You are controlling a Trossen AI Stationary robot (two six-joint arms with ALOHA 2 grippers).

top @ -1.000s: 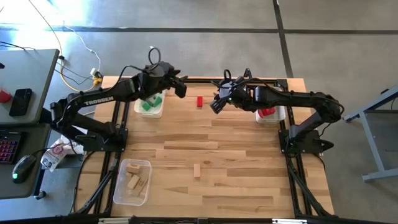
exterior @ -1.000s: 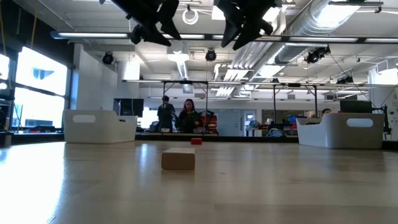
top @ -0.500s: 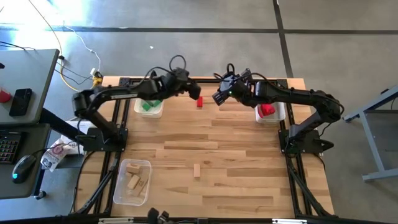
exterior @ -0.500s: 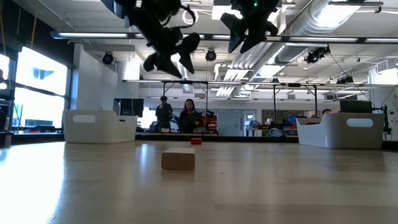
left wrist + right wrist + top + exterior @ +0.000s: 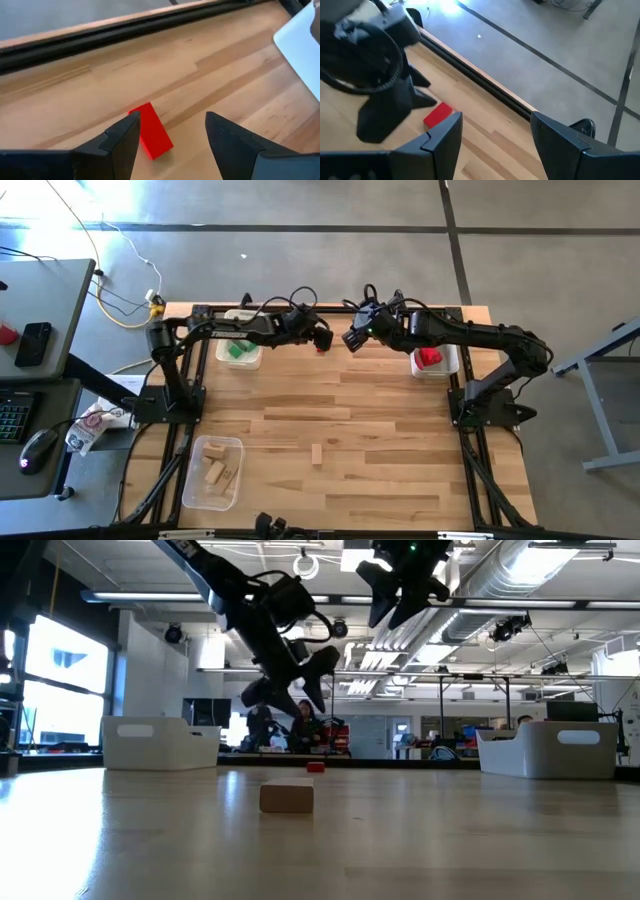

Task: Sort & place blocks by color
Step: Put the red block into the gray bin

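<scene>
— Where's the red block (image 5: pixel 151 131)?

— Near the worktop's far edge, under my left fingers (image 5: pixel 171 131), spread wide, empty.

— The right fingers (image 5: pixel 496 131)?

— Open too, empty, nearby.

— Grip?

— Light, stiff, maybe slick; pinch its long sides.

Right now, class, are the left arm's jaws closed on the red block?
No: in the left wrist view the left gripper jaws stand open, with the red block lying on the table between them.

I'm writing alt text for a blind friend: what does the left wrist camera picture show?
A red block lies flat on the wooden table, just ahead of the left gripper, whose two dark fingers stand open on either side of it without touching it. A dark rail runs along the table's edge beyond, and a pale bin's corner shows at one side.
</scene>
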